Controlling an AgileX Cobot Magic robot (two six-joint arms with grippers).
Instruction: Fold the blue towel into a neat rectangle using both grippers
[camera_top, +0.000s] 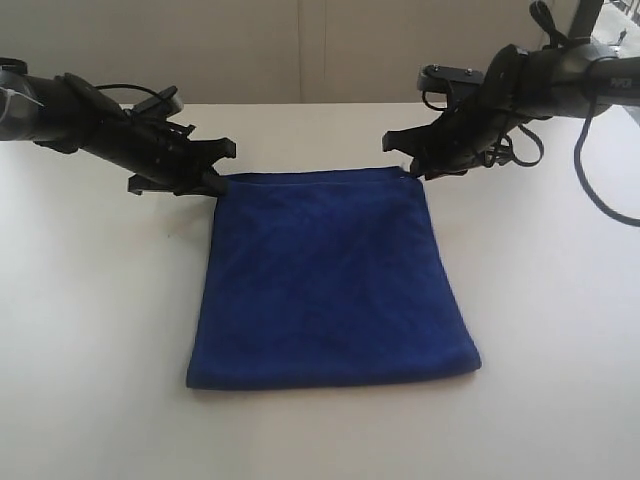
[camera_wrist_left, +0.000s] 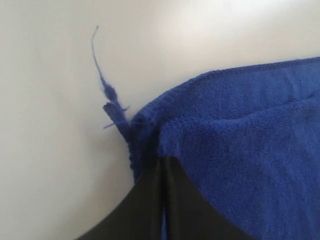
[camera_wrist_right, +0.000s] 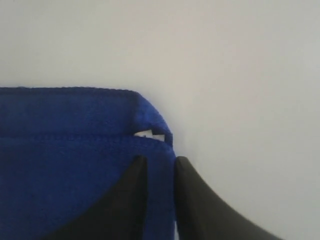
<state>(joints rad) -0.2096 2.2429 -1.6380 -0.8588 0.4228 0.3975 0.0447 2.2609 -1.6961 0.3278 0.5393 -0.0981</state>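
"Two layers of towel (camera_top: 330, 280), am I seeing that right?"

"Yes. It lies doubled over, flat on the white table (camera_top: 90, 330), in the middle of the scene. The folded edge is on the near side, and the open edges run along the far side."

"Where is the left gripper (camera_top: 215, 181)?"

"Down at the far left corner of the towel. Its wrist view shows the two black fingers (camera_wrist_left: 142, 205) pressed together with only a thin sliver of blue between them. The cloth puckers into a small crease right at their tips, so it is pinching that corner."

"And the wisp beside it?"

"That's a loose blue thread (camera_wrist_left: 107, 97), trailing from the same corner out over the bare table."

"What about the right gripper (camera_top: 408, 170)?"

"It is at the far right corner. Its wrist view shows both hemmed edges, one just behind the other, with a tiny pale gap between the layers at the corner. The fingers there stand a little apart, and a narrow band of the towel's side edge fills the space between them. They are only straddling it, not squeezing it."

"Anything else nearby?"

"Dark cables (camera_top: 600, 190) loop down beside the right gripper, on the far right."
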